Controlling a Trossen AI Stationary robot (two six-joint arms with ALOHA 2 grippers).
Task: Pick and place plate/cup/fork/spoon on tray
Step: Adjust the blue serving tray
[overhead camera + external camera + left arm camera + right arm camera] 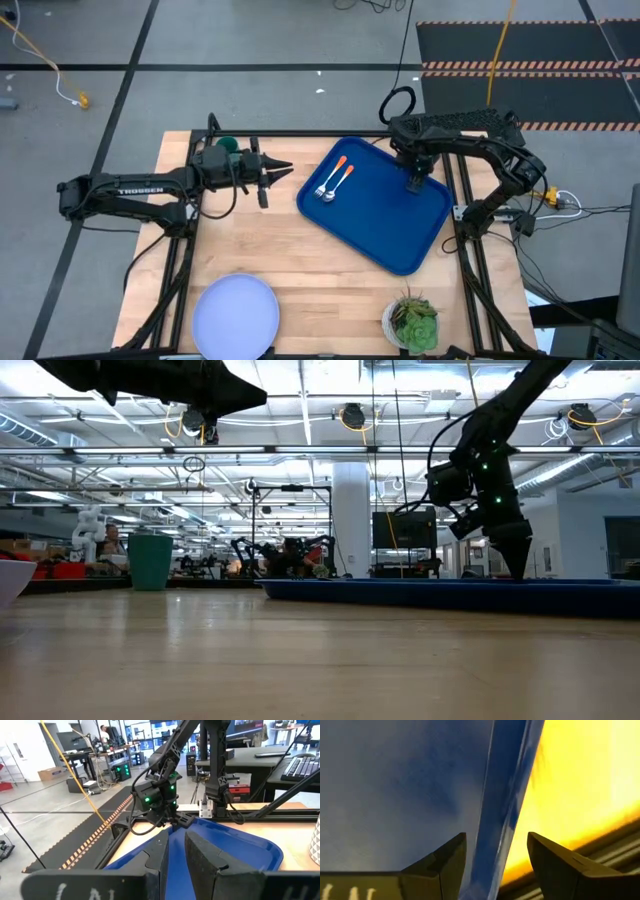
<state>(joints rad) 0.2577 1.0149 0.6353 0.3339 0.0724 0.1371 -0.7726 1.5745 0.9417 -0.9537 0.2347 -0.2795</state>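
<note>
The blue tray (390, 215) lies askew on the table's right half. On its far left part the orange-handled fork (327, 178) and spoon (340, 183) lie side by side. My right gripper (415, 185) points down at the tray's far right rim (505, 810). It is open, with one finger inside the tray, one outside, and a gap showing on both sides. My left gripper (288, 170) hangs level above the table left of the tray, its fingers a narrow gap apart and nothing between them. The green cup (228, 143) stands upright at the far left. The plate (235, 312) rests at the near edge.
A white pot with a green plant (410, 322) stands at the near right, just in front of the tray's near corner. Bare wood lies between the plate and the tray. Black frame rails run along the table's edges.
</note>
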